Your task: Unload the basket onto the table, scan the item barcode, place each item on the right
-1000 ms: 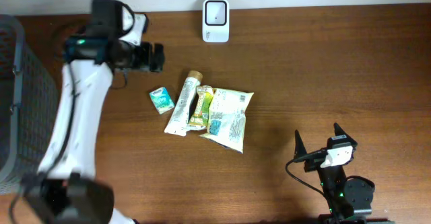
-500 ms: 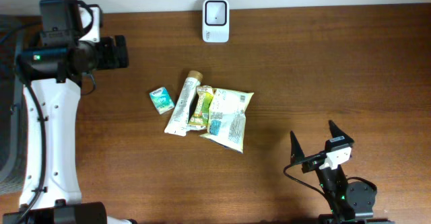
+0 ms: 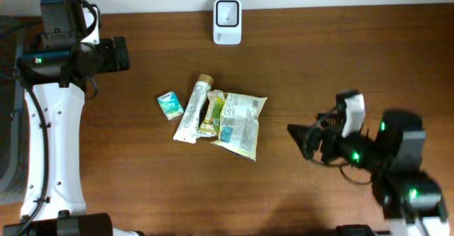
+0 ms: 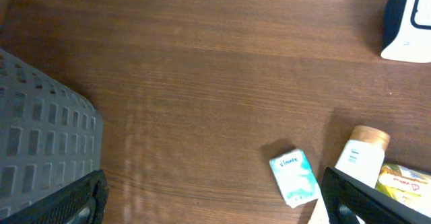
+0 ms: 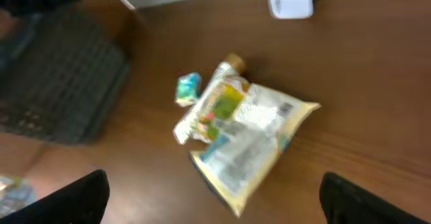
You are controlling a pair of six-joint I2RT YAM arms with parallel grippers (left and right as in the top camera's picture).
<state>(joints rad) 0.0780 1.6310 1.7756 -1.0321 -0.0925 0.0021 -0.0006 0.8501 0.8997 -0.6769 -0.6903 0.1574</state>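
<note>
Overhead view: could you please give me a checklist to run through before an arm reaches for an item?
1. left gripper open, empty: ok.
2. right gripper open, empty: ok.
3. scanner unobstructed: ok.
4. box apart from the other items: ok.
5. tube, bar and bag separated: not ok, they touch.
6. barcode facing up on any item: ok.

The left gripper point(image 3: 122, 54) has drawn back left from near the mint box point(image 3: 170, 105) toward the basket point(image 3: 7, 137), while the right gripper point(image 3: 299, 142) has swung up toward the snack bag point(image 3: 241, 125).
</note>
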